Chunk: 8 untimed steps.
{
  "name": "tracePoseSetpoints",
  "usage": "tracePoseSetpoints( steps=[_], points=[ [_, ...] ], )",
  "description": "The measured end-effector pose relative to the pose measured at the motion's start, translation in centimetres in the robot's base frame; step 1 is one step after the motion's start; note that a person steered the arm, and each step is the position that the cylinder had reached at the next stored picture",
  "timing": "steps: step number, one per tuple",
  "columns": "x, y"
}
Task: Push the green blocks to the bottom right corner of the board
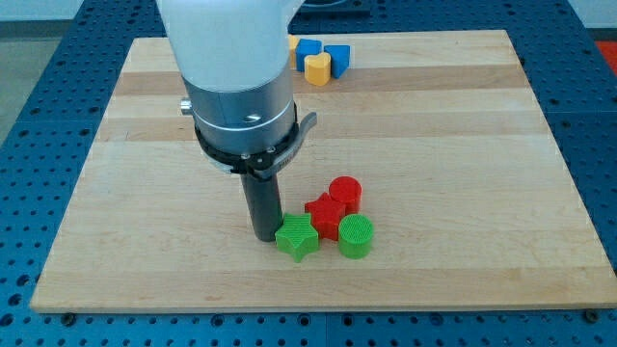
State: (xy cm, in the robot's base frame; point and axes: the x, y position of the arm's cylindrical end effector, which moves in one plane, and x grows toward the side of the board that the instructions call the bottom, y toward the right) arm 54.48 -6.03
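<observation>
A green star-shaped block [297, 237] lies near the board's bottom middle. A green cylinder [356, 236] stands just to its right, a small gap between them. My tip [264, 235] rests on the board, touching the star's left side. A red star-shaped block [326, 216] sits just above and between the two green blocks, touching them. A red cylinder [345, 195] stands above and to the right of the red star.
At the view's top, a yellow heart-shaped block [317, 67] sits with a blue block [337, 58] to its right and another blue block [308, 47] above; a yellow piece [292, 43] peeks out beside the arm. The wooden board [463, 154] lies on a blue perforated table.
</observation>
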Motion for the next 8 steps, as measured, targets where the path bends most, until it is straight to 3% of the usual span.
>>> tracePoseSetpoints(
  steps=[3, 8],
  points=[
    [2.4, -0.8],
    [2.4, 10.4]
  ],
)
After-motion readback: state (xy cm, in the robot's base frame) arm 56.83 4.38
